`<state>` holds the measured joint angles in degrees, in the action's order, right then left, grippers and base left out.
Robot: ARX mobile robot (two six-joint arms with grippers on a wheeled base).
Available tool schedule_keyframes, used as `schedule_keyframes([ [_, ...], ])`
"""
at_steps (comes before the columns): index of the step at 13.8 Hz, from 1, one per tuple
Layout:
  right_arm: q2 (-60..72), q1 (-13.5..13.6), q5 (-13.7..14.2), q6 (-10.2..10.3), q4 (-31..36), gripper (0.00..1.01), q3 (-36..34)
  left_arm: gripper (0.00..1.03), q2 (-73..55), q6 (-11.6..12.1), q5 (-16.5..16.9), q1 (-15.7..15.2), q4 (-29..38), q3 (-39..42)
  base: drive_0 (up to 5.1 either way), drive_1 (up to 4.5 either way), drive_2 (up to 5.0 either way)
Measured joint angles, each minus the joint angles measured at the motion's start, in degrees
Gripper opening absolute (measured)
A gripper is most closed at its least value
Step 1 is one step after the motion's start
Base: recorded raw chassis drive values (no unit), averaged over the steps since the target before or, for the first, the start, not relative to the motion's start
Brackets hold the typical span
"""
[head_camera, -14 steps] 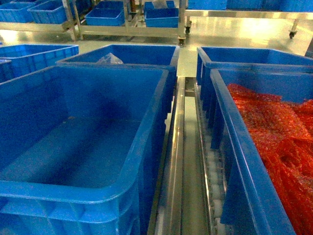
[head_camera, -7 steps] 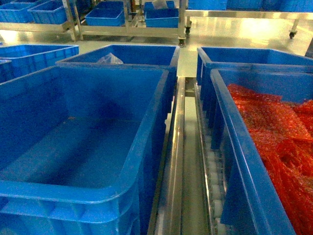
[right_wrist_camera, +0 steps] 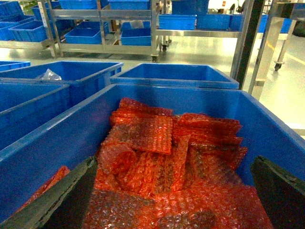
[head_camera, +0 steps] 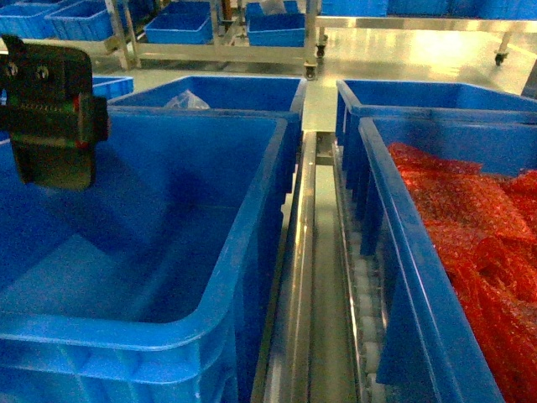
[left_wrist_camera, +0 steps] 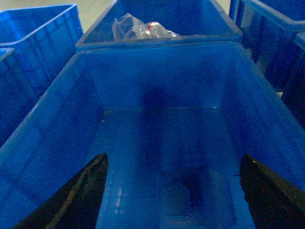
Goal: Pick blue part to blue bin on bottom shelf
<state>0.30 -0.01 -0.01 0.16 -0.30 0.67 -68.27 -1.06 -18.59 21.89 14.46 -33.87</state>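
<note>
Blue plastic fills nearly the whole scene: a large blue bin (head_camera: pixel 151 252) stands at the left of the shelf's centre rail (head_camera: pixel 306 277), and its floor is seen bare in the head view, while a dark blue part shows against it in the left wrist view. The left gripper (left_wrist_camera: pixel 174 191) is held above this bin with its jaws wide apart, and a dark blue part is faintly seen between them. In the head view it appears as a dark block (head_camera: pixel 52 113) over the bin's far left corner.

The right gripper (right_wrist_camera: pixel 174 195) is also spread open, but empty — it hangs over the neighbouring crate (right_wrist_camera: pixel 267 129), which is piled with red bubble-wrap bags (right_wrist_camera: pixel 167 157). Small white rollers (head_camera: pixel 369 294) are seen along the rail between the two crates.

A blue part can be found only in the left wrist view. Behind the large bin, a second crate (head_camera: pixel 226 88) holds a crumpled clear plastic bag (left_wrist_camera: pixel 138 28) with something pale and reddish inside, but what it is cannot be told.

As far as can be judged, the task is at the drop: the pick is done, and the blue part is at the bin, between the left gripper's open jaws.
</note>
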Motion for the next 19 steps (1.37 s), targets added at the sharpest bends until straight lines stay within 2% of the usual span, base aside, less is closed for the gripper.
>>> schedule_keyframes([
  [1,0.0,0.0,0.0,0.0,0.0,0.98,0.0,0.93,0.2,0.0,-0.2,-0.3,0.7,0.1,0.0,0.0,0.0],
  [2,0.0,0.0,0.0,0.0,0.0,0.98,0.0,1.0,0.8,0.0,-0.5,-0.5,0.8,0.0,0.0,0.0,0.0],
  [3,0.0,0.0,0.0,0.0,0.0,0.98,0.0,0.89,0.4,0.2,-1.0,-1.2,14.6,3.7,0.0,0.0,0.0],
  [4,0.0,0.0,0.0,0.0,0.0,0.98,0.0,0.77,2.7,0.3,0.5,-3.0,23.2,9.4,0.0,0.0,0.0],
  [5,0.0,0.0,0.0,0.0,0.0,0.98,0.0,0.64,5.7,0.3,1.8,-5.3,27.3,14.1,0.0,0.0,0.0],
  [6,0.0,0.0,0.0,0.0,0.0,0.98,0.0,0.5,8.9,0.2,3.3,-7.7,27.8,16.9,0.0,0.0,0.0],
  [9,0.0,0.0,0.0,0.0,0.0,0.98,0.0,0.11,16.5,0.3,8.3,-11.9,26.1,23.5,0.0,0.0,0.0],
  [10,0.0,0.0,0.0,0.0,0.0,0.98,0.0,0.01,18.9,0.2,9.3,-13.1,25.5,24.9,0.0,0.0,0.0],
  [14,0.0,0.0,0.0,0.0,0.0,0.98,0.0,0.02,29.3,0.3,14.3,-17.6,19.5,29.5,0.0,0.0,0.0],
  [15,0.0,0.0,0.0,0.0,0.0,0.98,0.0,0.02,31.8,0.3,18.0,-21.4,17.9,30.3,0.0,0.0,0.0],
  [16,0.0,0.0,0.0,0.0,0.0,0.98,0.0,0.02,34.0,0.2,17.7,-22.2,16.3,30.8,0.0,0.0,0.0],
  [18,0.0,0.0,0.0,0.0,0.0,0.98,0.0,0.02,36.7,0.3,18.6,-21.8,16.6,33.2,0.0,0.0,0.0],
  [19,0.0,0.0,0.0,0.0,0.0,0.98,0.0,0.02,38.2,0.3,18.4,-21.8,14.4,33.2,0.0,0.0,0.0],
])
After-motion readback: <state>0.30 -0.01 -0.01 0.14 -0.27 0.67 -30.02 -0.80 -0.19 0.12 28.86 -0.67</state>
